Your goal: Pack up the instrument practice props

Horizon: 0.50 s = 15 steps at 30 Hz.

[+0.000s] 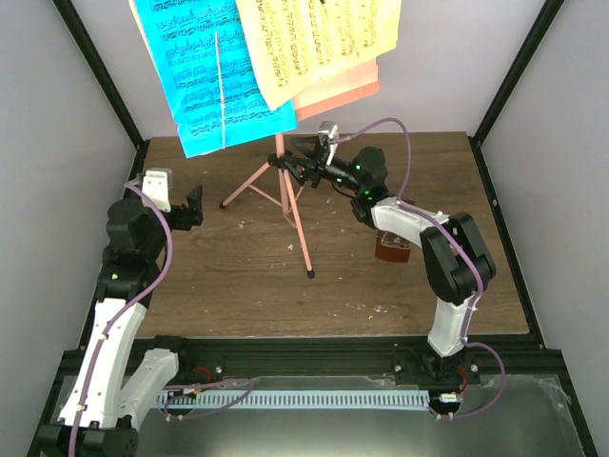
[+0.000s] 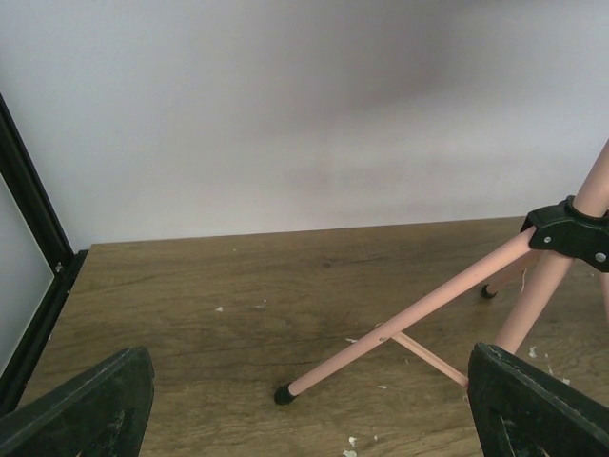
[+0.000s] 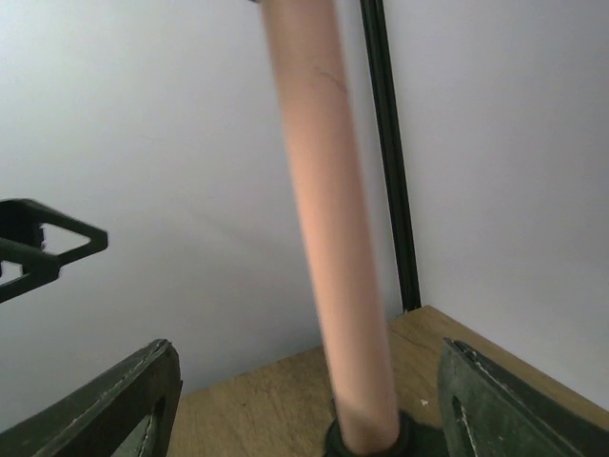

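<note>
- The packing is just starting: the pink music stand (image 1: pixel 296 221) is standing fully set up on its three legs at the back middle of the worktop (image 1: pixel 209 286), with the blue page (image 1: pixel 205 67) and the yellow page (image 1: pixel 324 38) resting on its desk up top.
- The metronome (image 1: pixel 390 249) is sitting on the worktop to the right of the stand, partly hidden under the right arm.
- The right tool (image 1: pixel 303 164) is straddling the stand's pole (image 3: pixel 333 238) just above the black hub (image 2: pixel 571 233); its fingers are standing apart with a gap showing on each side of the pole, so nothing is being gripped yet.
- The left tool (image 1: pixel 193 205) is hanging wide open and empty, left of the stand and apart from its nearest leg (image 2: pixel 284 393).
- The step in hand looks like taking hold of the pole; next, the right fingers need to be meeting it squarely, since a one-sided push could be tipping the top-heavy stand and spilling the loose pages.
- The stand is sitting near the back wall, and the black frame post (image 3: pixel 385 152) is standing well away from the pole in the back left corner, so room is lying mostly toward the bare front of the worktop and the left side.
</note>
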### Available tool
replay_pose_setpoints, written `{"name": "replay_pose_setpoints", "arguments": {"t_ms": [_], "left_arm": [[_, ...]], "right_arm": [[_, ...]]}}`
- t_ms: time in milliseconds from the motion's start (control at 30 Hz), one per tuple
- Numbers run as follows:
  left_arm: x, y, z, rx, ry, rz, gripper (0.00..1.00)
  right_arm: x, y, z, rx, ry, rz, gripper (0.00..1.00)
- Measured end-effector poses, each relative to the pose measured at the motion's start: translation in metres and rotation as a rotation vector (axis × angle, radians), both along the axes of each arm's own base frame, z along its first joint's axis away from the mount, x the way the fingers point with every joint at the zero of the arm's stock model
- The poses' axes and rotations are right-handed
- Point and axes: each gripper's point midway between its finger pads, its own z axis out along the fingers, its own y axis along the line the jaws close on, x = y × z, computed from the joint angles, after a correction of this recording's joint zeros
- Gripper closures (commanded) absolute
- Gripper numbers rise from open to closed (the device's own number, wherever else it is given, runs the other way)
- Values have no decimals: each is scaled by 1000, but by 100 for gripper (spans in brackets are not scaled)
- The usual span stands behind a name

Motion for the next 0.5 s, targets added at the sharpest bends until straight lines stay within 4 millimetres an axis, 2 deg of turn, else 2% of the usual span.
{"name": "replay_pose_setpoints", "arguments": {"t_ms": [100, 200, 400, 500], "left_arm": [[0, -1, 0, 0, 0, -5, 9], [0, -2, 0, 0, 0, -6, 9], [-1, -4, 0, 0, 0, -15, 9], [-1, -5, 0, 0, 0, -18, 9]], "right_arm": [[14, 9, -2, 0, -7, 8, 26], [26, 16, -2, 0, -18, 17, 33], [39, 30, -1, -3, -40, 61, 55], [37, 33, -4, -12, -43, 94, 71]]}}
